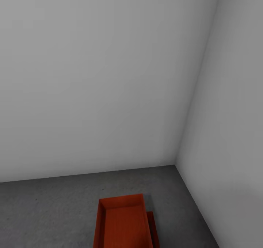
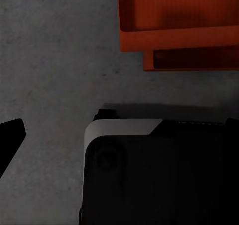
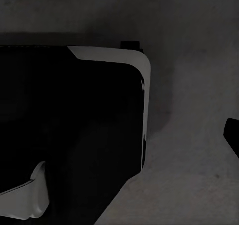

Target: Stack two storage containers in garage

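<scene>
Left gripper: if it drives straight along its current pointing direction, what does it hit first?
Probably the concrete floor. The left wrist view looks down on bare grey concrete, with the stacked orange containers off to one side and the robot's dark base on the other. Only one fingertip shows, so the exact line is uncertain.

The upper bin [image 1: 125,222] is sitting stacked on the lower bin [image 1: 153,228] (slightly offset), both orange-red, resting on the garage floor [image 1: 54,211].
</scene>
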### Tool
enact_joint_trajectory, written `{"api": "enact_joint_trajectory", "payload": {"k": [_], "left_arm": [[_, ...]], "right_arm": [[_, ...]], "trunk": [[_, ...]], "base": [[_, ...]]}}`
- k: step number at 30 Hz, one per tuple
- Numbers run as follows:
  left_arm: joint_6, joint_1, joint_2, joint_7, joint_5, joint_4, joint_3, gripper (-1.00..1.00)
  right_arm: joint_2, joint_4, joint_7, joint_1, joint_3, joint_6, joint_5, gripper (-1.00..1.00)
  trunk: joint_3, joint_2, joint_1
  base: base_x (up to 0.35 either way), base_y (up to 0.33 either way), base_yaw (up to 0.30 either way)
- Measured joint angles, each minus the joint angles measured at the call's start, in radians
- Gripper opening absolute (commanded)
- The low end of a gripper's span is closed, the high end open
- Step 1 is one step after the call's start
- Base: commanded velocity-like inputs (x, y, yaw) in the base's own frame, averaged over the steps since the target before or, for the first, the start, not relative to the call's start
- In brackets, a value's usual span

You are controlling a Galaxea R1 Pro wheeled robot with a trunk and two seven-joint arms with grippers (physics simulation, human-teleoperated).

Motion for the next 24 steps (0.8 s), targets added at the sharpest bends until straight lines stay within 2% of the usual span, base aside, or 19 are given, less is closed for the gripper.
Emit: {"api": "enact_joint_trajectory", "payload": {"k": [24], "left_arm": [[0.0, 0.0, 0.0, 0.002, 0.002, 0.0, 0.002, 1.0]], "right_arm": [[0.0, 0.0, 0.0, 0.0, 0.0, 0.0, 0.0, 1.0]], "trunk": [[0.0, 0.0, 0.0]], "base": [[0.0, 0.0, 0.0]]}}
